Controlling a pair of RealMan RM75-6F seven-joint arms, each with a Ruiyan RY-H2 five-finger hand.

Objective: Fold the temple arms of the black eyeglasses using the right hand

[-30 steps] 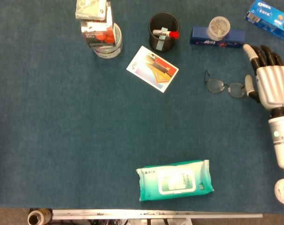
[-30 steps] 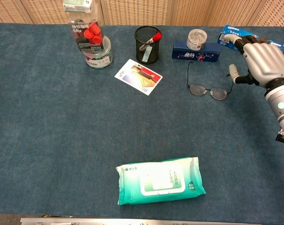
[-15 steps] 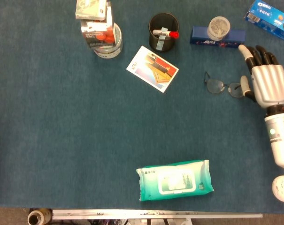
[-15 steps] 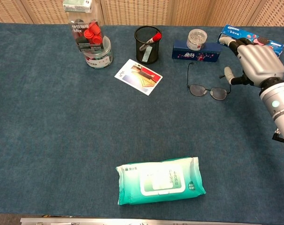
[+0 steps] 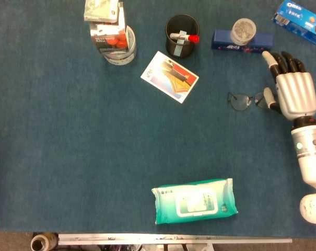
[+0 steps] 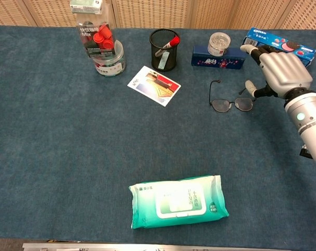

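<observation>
The table (image 5: 69, 157) is being occupied by a wipes pack (image 5: 194, 200) near the front, a card (image 5: 170, 76), a pen cup (image 5: 182, 35) and jars (image 5: 114, 36) toward the back, and a blue box (image 5: 242, 41) with a cookie pack (image 5: 300, 15) at the far right.

The right hand (image 5: 292, 90) is being held just right of the glasses (image 5: 247, 100), fingers spread and grasping nothing, with the thumb (image 6: 250, 87) being pressed against the right end of the frame. The left hand is not being shown in either view.

Compared with a second ago, the hand is being brought further left, and the glasses are being nudged and turned on the cloth. The near temple arm appears to be getting swung inward; the far arm (image 6: 215, 84) is being left sticking out toward the box. The fold is judged only begun, with the frame sliding rather than being braced.
</observation>
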